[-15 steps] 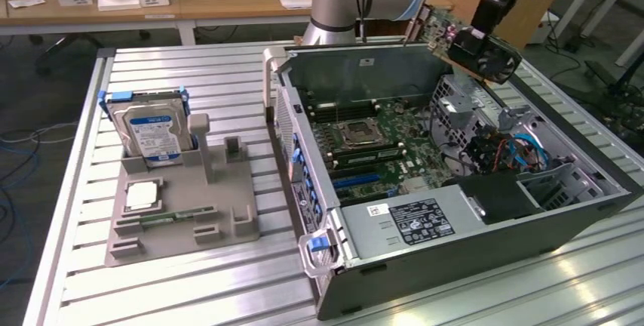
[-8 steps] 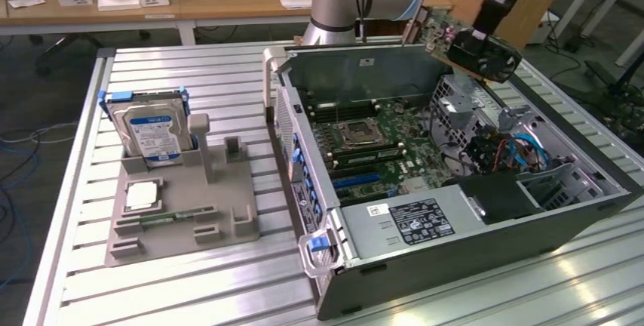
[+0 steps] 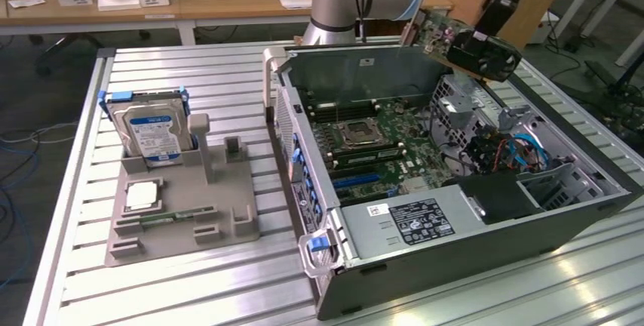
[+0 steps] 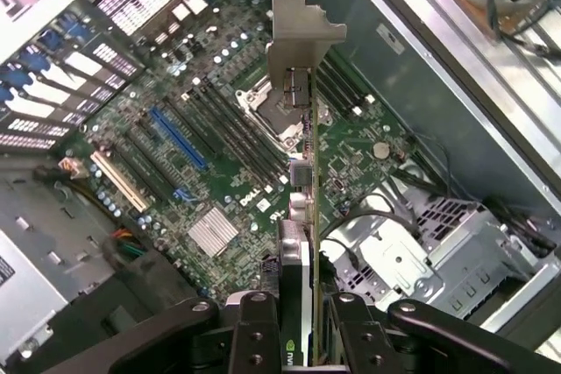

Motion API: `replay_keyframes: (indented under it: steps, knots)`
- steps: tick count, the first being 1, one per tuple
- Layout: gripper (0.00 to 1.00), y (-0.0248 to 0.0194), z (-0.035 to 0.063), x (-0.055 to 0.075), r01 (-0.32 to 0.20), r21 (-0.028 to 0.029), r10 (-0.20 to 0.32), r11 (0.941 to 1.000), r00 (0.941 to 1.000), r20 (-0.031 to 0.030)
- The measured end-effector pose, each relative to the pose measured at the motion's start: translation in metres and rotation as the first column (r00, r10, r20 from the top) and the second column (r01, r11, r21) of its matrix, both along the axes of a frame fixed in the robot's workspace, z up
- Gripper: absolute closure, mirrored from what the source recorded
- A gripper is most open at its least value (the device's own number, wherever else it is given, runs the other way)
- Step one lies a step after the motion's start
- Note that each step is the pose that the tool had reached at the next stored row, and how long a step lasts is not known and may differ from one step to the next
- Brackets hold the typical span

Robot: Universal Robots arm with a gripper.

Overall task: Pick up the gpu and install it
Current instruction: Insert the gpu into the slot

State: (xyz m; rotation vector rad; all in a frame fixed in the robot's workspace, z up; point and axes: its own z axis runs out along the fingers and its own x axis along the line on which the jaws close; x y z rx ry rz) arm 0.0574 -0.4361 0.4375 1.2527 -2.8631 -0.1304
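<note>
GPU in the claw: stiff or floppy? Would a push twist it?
Probably stiff: the gpu runs straight from the claw to its metal bracket, no visible sag. Gripped at one end, so a sideways push at the bracket end could pivot it. Thin, exposed circuit board: likely fragile, not heavy.

**Greens, greys, a little blue**

The gpu has a green board edge and a silver bracket. The motherboard is dark green with a blue slot. The silver drive has a blue label and sits on a grey holder. The bench is silvery and ribbed.
</note>
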Motion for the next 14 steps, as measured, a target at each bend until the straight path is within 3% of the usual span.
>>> replay_keyframes:
  steps: [6,14]
  knots:
    - [0.73,0.0000,-0.0003,0.0000,-0.075,0.0000,0.075,0.9972,0.9972,0.0000]
    - [0.73,0.0000,-0.0006,0.0000,-0.165,0.0000,0.165,0.9864,0.9864,0.0001]
